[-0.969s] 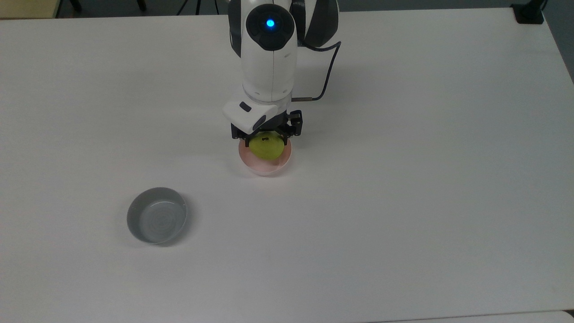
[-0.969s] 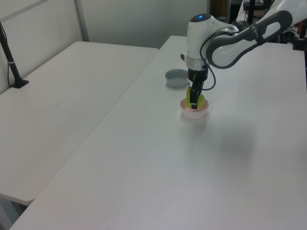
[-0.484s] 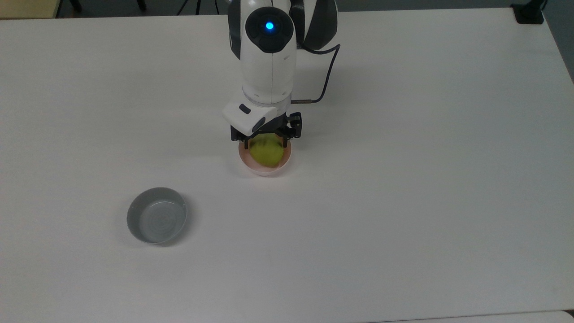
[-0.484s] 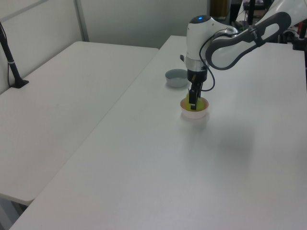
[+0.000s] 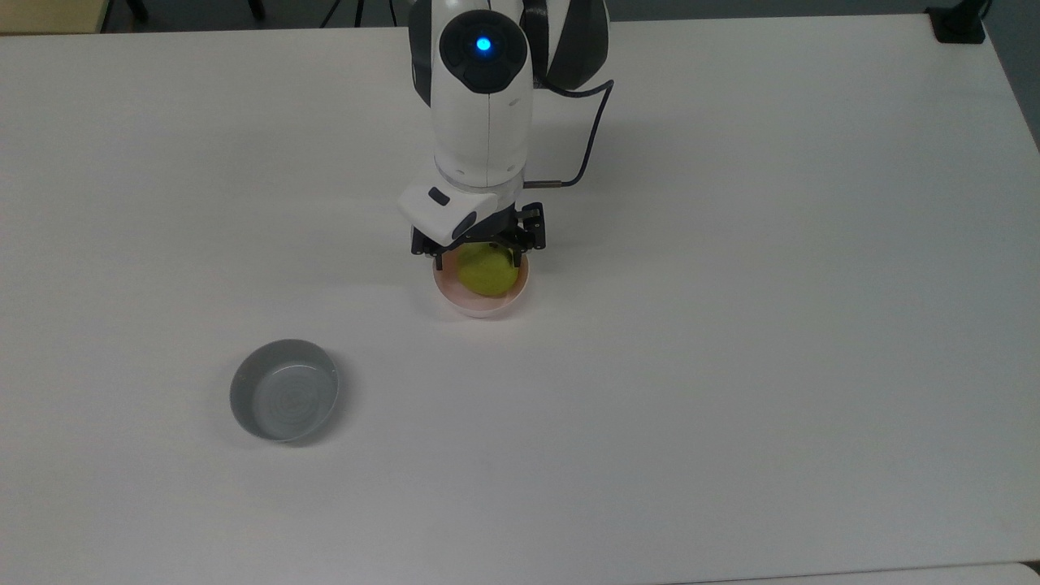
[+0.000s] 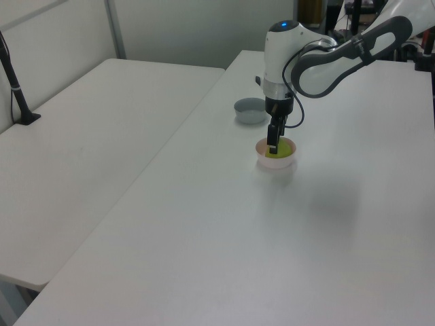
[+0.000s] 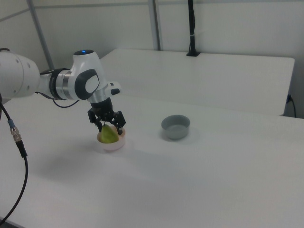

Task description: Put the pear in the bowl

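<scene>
Small yellow-green pear (image 5: 486, 272) sits inside the pale pink round plastic bowl (image 5: 479, 304). Gripper (image 5: 479, 258) directly above, fingers spread apart, pear released.

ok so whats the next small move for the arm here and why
Probably a straight lift of the gripper away from the bowl. The pear sits down inside the pink bowl, and in the right view the fingers stand spread on either side of it rather than pinching it. That suggests it is released, so rising vertically should clear the rim without nudging pear or bowl.
</scene>
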